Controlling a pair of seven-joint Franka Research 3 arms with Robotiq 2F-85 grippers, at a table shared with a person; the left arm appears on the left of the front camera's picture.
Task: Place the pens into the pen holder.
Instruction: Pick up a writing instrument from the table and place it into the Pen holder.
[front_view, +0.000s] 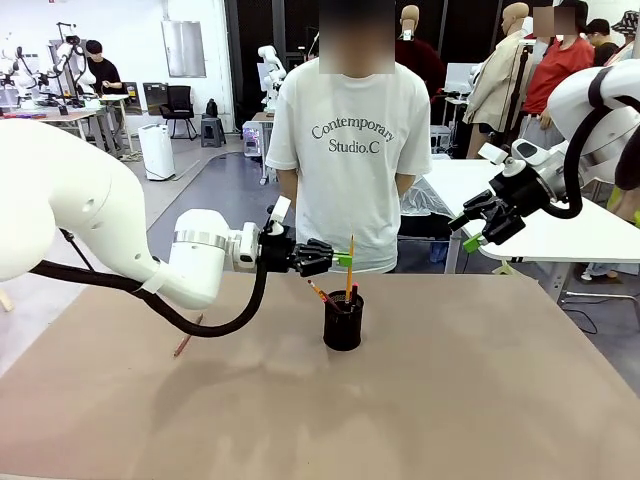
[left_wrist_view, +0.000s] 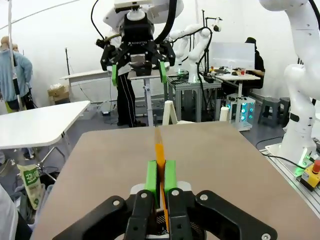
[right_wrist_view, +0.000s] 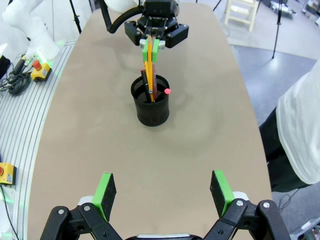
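Pen holder (front_view: 343, 322): black mesh cup, upright on the brown table (front_view: 480, 400), just right of centre in the front view. In the right wrist view it sits in the upper middle of the frame (right_wrist_view: 150, 102).

Contents: a reddish pen (front_view: 320, 292) leans out over the cup's left rim. A second stick with a red tip (right_wrist_view: 167, 91) rests against the right side of the rim.

Yellow-orange pen (front_view: 349, 268): near upright, directly above the cup, its lower end inside the mouth of the cup.

Left gripper (front_view: 343, 259): closed tight on the yellow-orange pen. The green pads clamp it near its upper end, well above the rim. The left wrist view shows the pen (left_wrist_view: 159, 152) pinched between the two pads (left_wrist_view: 151, 176), running up the frame away from the camera.

Loose item: one reddish-brown pen (front_view: 187, 337) lies flat on the table at lower left of the front view, below the left arm and well apart from the cup.

Right gripper (front_view: 470, 236): raised at right of the front view, clear of the table, jaws spread wide and holding nothing. Its own view shows the green pads (right_wrist_view: 106, 192) far apart at the bottom of the frame.

Person in a white T-shirt (front_view: 350, 150): standing behind the table's far edge, upper centre.
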